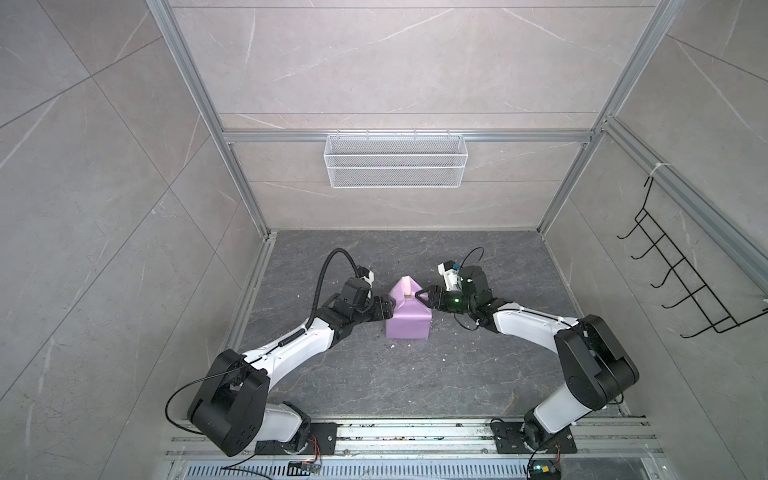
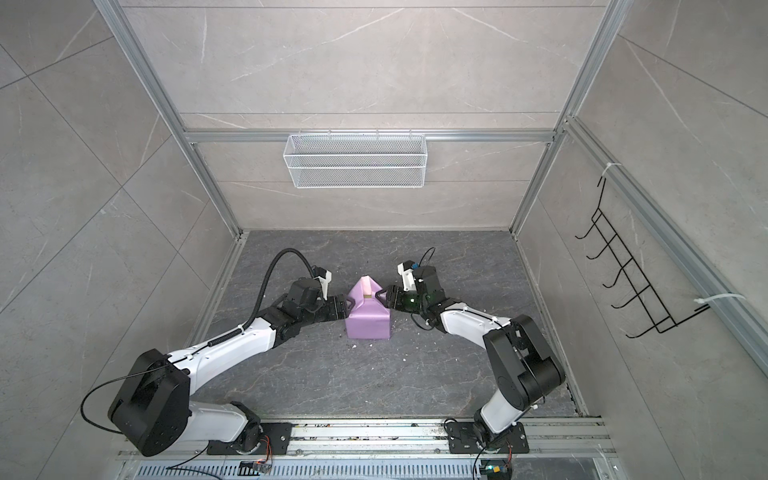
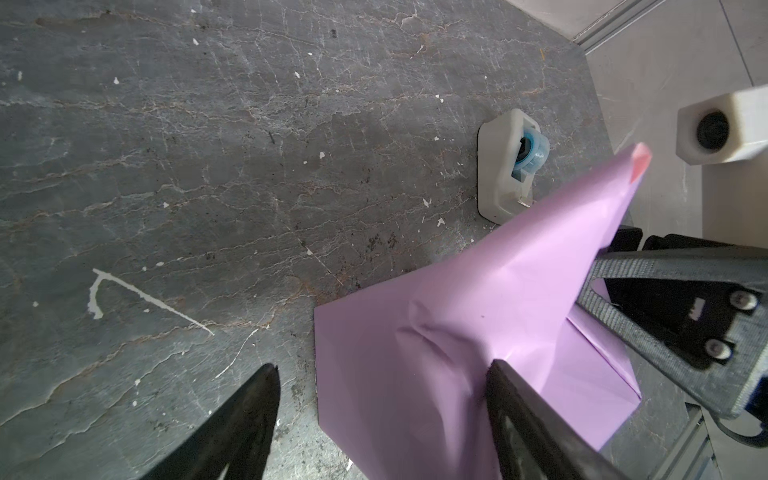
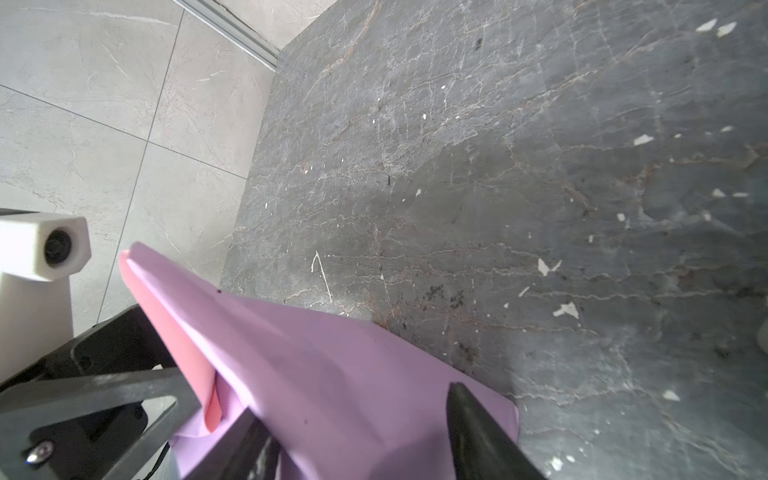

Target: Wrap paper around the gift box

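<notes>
the paper (image 1: 405, 322) sits folded round the gift box (image 1: 409, 296) in the middle of the desk (image 1: 457, 374), far flap sticking up. thin and floppy, probably tears easy, so pinch at the creases. left pincer (image 1: 388, 309) is released. right pincer (image 1: 422, 293) straddles the flap, can't tell if it's gripping.

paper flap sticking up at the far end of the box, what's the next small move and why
Probably fold the pointed flap down over the box: the paper covers the rest, but a sliver of box shows under the upright flap.
</notes>
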Available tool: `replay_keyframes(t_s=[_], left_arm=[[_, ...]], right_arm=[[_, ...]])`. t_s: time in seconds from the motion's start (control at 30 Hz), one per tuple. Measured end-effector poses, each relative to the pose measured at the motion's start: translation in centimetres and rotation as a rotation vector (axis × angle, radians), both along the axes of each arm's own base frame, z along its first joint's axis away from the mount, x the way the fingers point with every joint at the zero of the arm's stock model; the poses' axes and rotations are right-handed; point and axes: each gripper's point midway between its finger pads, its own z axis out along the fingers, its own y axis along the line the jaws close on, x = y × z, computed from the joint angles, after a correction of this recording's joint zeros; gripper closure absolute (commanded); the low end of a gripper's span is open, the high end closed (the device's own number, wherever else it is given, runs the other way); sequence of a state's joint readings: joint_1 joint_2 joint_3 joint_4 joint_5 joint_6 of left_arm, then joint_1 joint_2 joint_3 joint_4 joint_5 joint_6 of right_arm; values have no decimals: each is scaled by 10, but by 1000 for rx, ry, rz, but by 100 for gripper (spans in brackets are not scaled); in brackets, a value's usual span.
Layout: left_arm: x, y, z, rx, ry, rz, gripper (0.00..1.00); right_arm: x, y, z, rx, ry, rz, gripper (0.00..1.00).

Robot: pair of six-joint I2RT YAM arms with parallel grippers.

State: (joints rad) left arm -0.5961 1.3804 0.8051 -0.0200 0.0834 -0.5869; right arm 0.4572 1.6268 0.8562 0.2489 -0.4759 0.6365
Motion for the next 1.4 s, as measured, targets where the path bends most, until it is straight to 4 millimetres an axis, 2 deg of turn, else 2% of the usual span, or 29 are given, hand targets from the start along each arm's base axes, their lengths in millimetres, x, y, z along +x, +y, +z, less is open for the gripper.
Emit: replay_keyframes(t_s=[0.33,1.03,1.2,1.4], left_arm=[[7,0,1,53,-73,-93,19],[20,-8,3,51,-136,-330,19],[28,-13,5,37,-147,-385,19],[32,-20,8,26,-160,-449,26]], right_arm=[[0,0,0,0,0,1,37],[-1,1,0,-11,-23,19,38],[-1,1,1,-9,-24,22,38],[-1,1,1,-9,-24,23,38]])
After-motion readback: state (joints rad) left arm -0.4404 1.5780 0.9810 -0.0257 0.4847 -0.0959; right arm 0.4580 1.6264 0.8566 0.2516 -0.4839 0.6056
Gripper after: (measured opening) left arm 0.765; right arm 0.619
